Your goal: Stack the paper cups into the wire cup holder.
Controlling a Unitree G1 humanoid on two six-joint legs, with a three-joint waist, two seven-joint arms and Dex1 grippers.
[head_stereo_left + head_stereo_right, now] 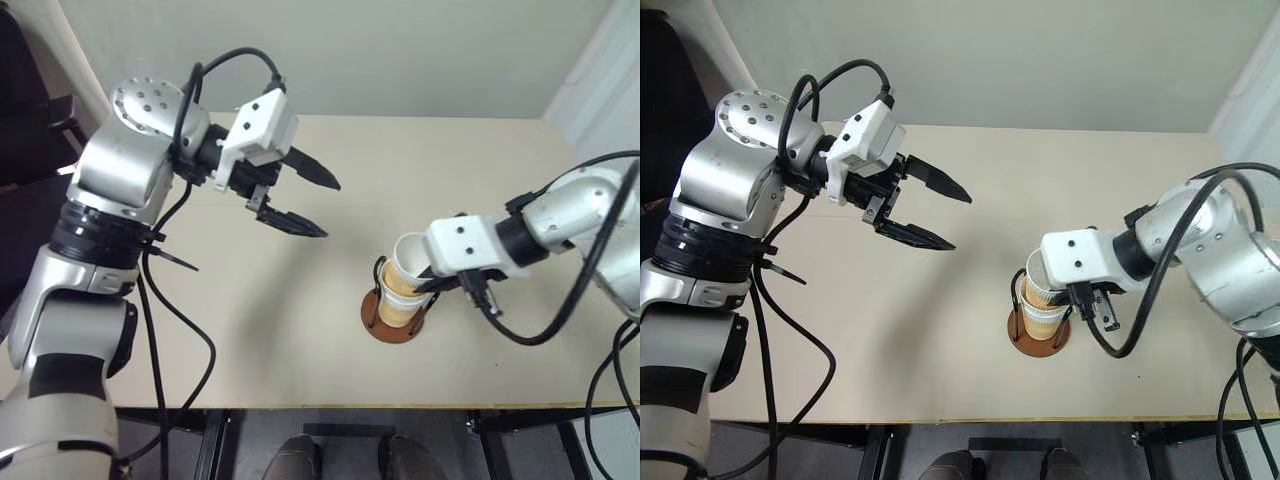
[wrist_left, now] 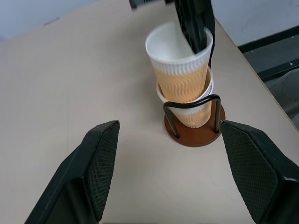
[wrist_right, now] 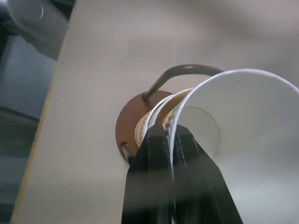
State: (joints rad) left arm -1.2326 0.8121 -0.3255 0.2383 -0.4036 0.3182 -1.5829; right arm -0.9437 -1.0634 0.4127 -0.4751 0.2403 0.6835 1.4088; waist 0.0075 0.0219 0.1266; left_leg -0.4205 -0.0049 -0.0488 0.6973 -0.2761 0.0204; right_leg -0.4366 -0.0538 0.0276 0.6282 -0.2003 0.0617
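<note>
The wire cup holder (image 1: 392, 328) stands on the table right of centre, its brown disc base (image 2: 196, 134) and black wire loop (image 2: 191, 101) around a tan paper cup (image 2: 192, 114) standing in it. A second paper cup (image 1: 408, 255) sits tilted, partly nested in that one. My right gripper (image 3: 171, 140) is shut on this upper cup's white rim, one finger inside and one outside. My left gripper (image 1: 328, 208) hangs open above the table, to the left of the holder, with nothing between its fingers (image 2: 100, 158).
The pale table (image 1: 300, 330) has its front edge close below the holder and a wall behind its far edge. Black cables (image 1: 190, 340) hang from both arms.
</note>
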